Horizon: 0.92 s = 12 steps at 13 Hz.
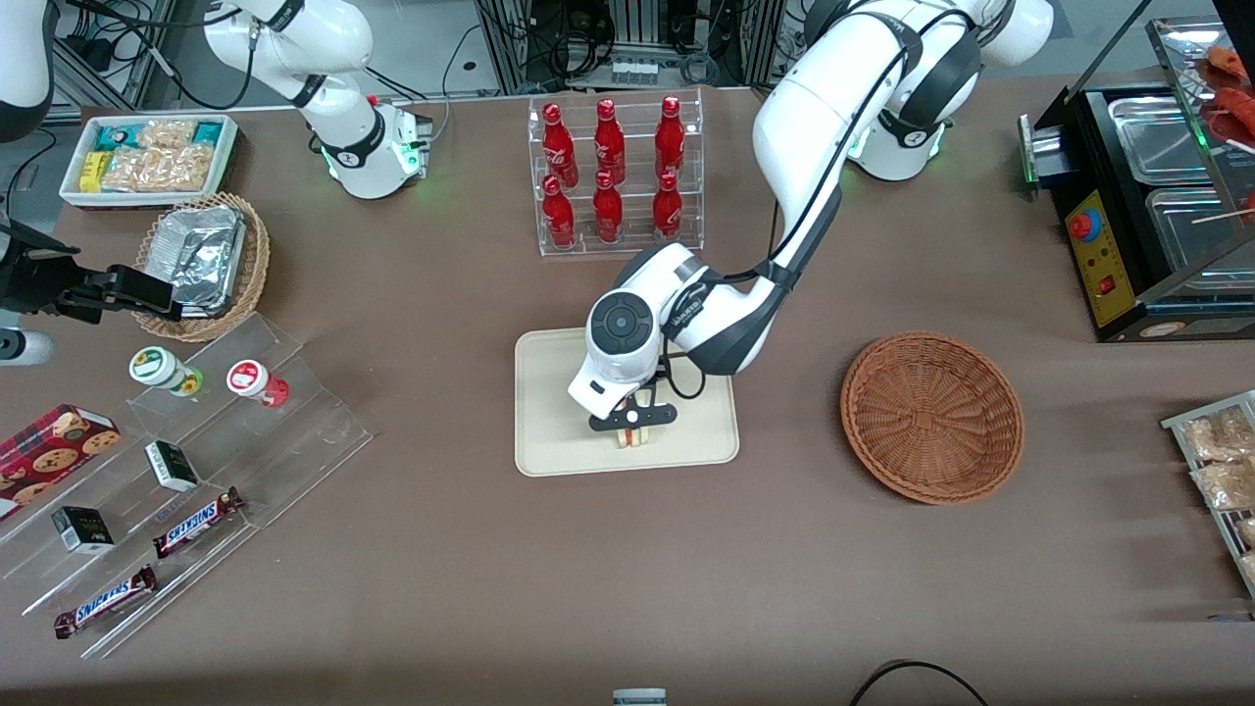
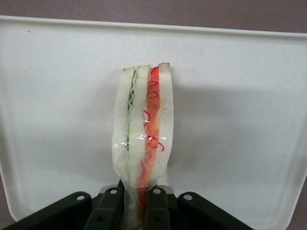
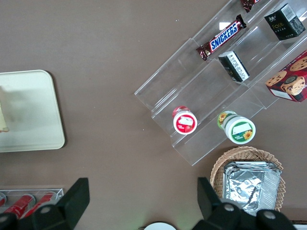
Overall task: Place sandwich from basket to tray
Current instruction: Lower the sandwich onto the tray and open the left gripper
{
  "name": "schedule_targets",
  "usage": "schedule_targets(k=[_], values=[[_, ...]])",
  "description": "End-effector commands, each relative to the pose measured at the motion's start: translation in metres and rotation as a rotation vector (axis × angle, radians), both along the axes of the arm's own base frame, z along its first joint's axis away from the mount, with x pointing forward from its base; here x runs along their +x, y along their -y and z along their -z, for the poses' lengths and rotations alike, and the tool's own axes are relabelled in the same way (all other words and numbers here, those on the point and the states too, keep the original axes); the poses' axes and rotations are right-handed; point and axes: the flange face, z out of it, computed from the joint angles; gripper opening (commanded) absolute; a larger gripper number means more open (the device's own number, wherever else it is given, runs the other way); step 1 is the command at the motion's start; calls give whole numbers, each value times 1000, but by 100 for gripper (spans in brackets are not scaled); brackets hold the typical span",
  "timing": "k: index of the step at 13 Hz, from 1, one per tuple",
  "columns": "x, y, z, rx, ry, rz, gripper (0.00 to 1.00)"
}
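Observation:
My left gripper point(image 1: 635, 420) hangs low over the cream-beige tray point(image 1: 549, 431), near its middle. Its fingers point(image 2: 159, 211) are shut on one end of the clear-wrapped sandwich point(image 2: 143, 129). The wedge stands on edge, showing pale bread with a green layer and a red-orange layer, over the tray's floor point(image 2: 240, 124). In the front view only a small part of the sandwich point(image 1: 634, 437) shows below the gripper. The round reddish-brown wicker basket point(image 1: 931, 416) sits beside the tray, toward the working arm's end, with nothing in it.
A clear rack of red bottles point(image 1: 615, 176) stands farther from the front camera than the tray. Toward the parked arm's end are a tan basket with foil point(image 1: 204, 263), a white snack bin point(image 1: 149, 157) and a clear stepped shelf point(image 1: 186, 471). A black food warmer point(image 1: 1147, 206) sits past the reddish-brown basket.

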Motion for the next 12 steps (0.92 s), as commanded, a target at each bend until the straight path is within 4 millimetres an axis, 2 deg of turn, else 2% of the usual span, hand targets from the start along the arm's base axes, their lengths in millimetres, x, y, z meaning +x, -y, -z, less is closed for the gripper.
schedule_targets(k=[1, 2, 3, 4, 5, 8, 10, 12], values=[[3, 5, 2, 13, -1, -40, 0], [3, 5, 4, 16, 0, -41, 0], [-4, 12, 2, 15, 3, -28, 23], [-6, 14, 3, 17, 6, -22, 76], [-8, 16, 3, 18, 7, -15, 100], [-5, 13, -12, 14, 14, -16, 100], [-3, 13, -30, 1, 28, -14, 100], [7, 3, -56, -12, 35, -12, 100]])
